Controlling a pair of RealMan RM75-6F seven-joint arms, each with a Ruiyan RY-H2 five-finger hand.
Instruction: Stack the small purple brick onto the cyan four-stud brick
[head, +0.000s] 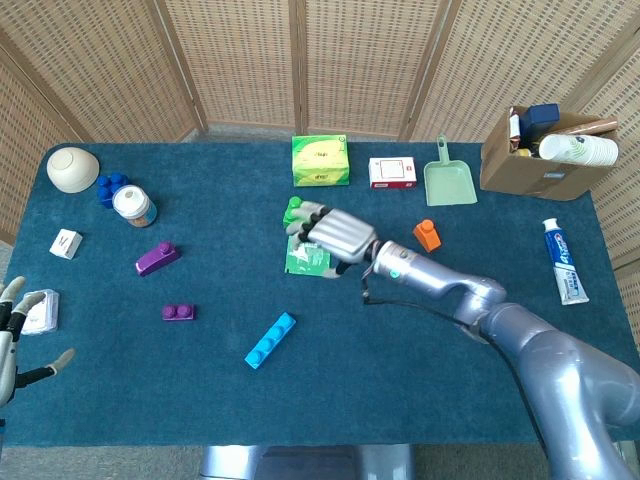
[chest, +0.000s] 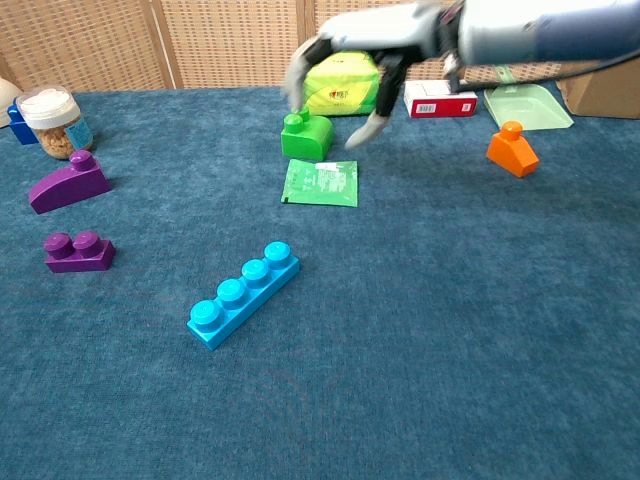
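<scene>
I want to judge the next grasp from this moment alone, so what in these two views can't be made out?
- Left hand: head view, cut off by the left edge; grip unclear. Absent from the chest view.
- Right hand: chest view, motion-blurred; head view shows nothing held.
- Green packet: head view, partly hidden under the right hand.
- Cardboard box: head view, contents too small and crowded to identify.
- Small purple brick and cyan four-stud brick: undersides hidden.

A staged robot test area, set up indoors like a lab.

A table covered in dark blue carpet-like cloth (head: 400, 400) stands before woven wicker folding screens (head: 240, 60), strewn with unrelated props: plastic toy bricks, a green tissue pack (head: 320, 160), an open cardboard box (head: 535, 165).
</scene>
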